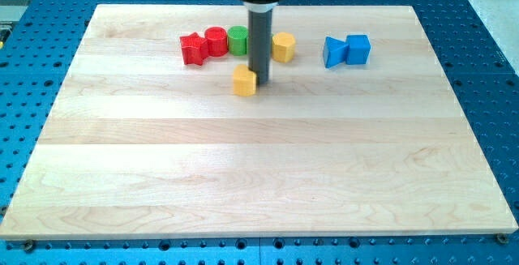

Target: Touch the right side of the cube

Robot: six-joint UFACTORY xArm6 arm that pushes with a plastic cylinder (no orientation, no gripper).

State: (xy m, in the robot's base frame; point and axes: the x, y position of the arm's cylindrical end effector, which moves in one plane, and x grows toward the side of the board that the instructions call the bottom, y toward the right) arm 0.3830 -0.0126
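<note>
My tip [262,82] rests on the wooden board [259,176] right beside the right side of a yellow block [244,79], touching or nearly touching it. The blue cube [358,49] sits near the view's top right, well to the right of my tip, with a blue triangular block [334,52] touching its left side. The rod rises from the tip and partly hides the blocks behind it.
A red star-shaped block [192,49], a red cylinder [216,41] and a green cylinder [238,40] stand in a row left of the rod near the view's top. A yellow hexagonal block [283,47] stands just right of the rod.
</note>
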